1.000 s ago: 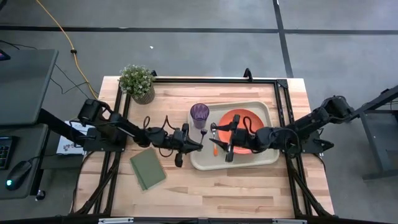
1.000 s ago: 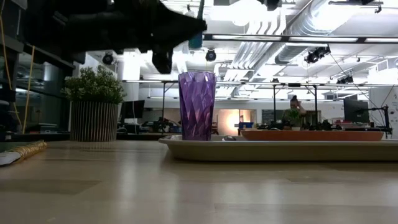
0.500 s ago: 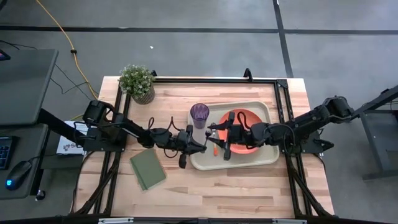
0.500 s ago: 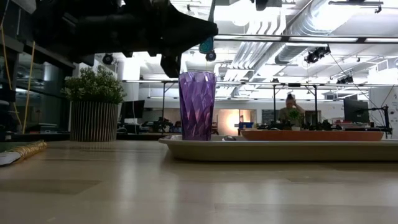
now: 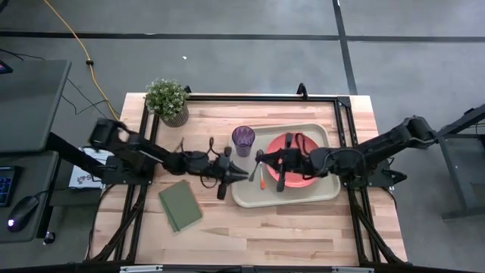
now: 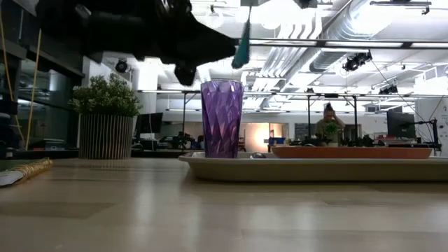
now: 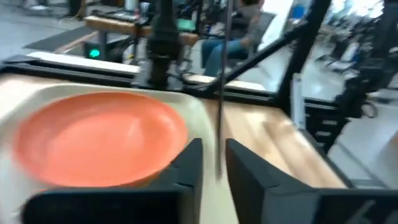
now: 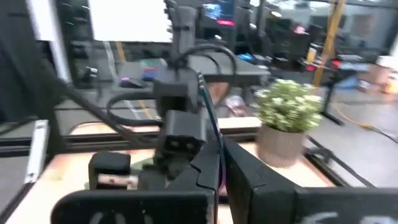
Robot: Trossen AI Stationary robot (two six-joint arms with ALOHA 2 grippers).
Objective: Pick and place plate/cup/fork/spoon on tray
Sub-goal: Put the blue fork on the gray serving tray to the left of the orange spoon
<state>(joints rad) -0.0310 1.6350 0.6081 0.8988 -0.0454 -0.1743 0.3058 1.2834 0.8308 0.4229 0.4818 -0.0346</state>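
Observation:
The orange-red plate (image 5: 311,145) and the orange-handled spoon (image 5: 262,180) lie on the beige tray (image 5: 250,199). The purple cup (image 5: 243,139) stands at the tray's far left corner. Above the tray's left edge the fork (image 6: 241,45), with a light-blue handle, stands nearly upright. My right gripper (image 5: 258,161) reaches in from the right and is shut on it. My left gripper (image 5: 242,175) comes level from the left. Its fingers (image 7: 186,165) are open and stand on either side of the fork (image 7: 219,106) with a gap. My right gripper pinches the fork's slim shaft (image 8: 217,144) between its two fingers. It comes level from the table's right side, and the fingers lie across the fork. The fork is lifted clear of the tray, nearly upright and a little tilted.
A potted plant (image 5: 167,100) stands at the far left corner. A green pad (image 5: 180,205) lies near my left arm. Black frame rails (image 5: 341,129) run along the table's edges. A person (image 6: 329,122) shows in the room beyond the table.
My right gripper has risen a little and shut on the fork. My left gripper's fingers have come apart from it. The fork's blue handle has shifted toward the tray and tipped to a slant. The cup, plate and spoon have stayed where they were.

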